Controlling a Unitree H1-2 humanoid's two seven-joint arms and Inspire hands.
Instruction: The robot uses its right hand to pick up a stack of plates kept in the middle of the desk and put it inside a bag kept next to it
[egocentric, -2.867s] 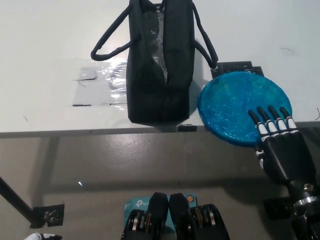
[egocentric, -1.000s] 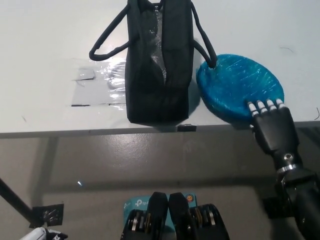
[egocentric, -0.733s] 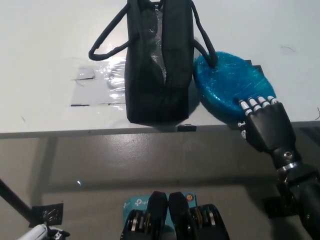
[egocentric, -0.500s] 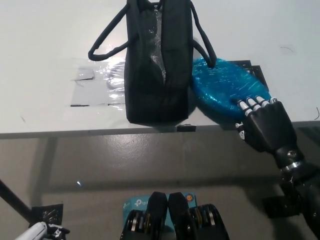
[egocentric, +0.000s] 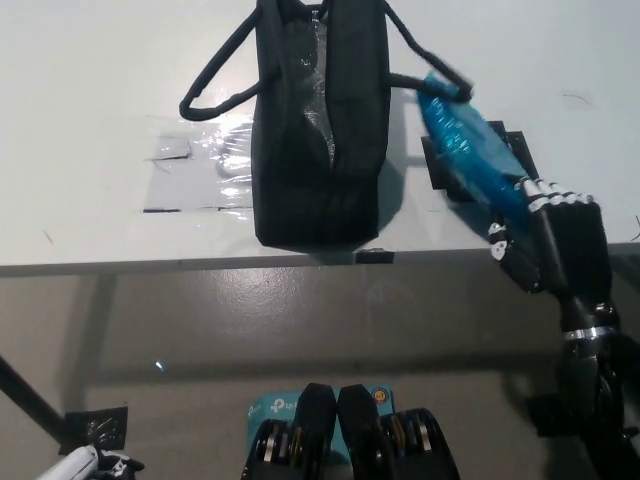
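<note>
Right hand (egocentric: 555, 240) clamped on the plates (egocentric: 470, 150), tilted on edge just right of the bag (egocentric: 320, 120); we should clear its right handle (1 snag risk) before lowering them in.

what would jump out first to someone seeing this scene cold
The bright blue stack of plates grabs the eye: it is lifted and tilted on edge at the right of the white desk, gripped by the black right hand. Next to it, at the middle, stands the black bag with its top open and its looped handles spread to both sides. The white left hand barely shows at the bottom left corner.
</note>
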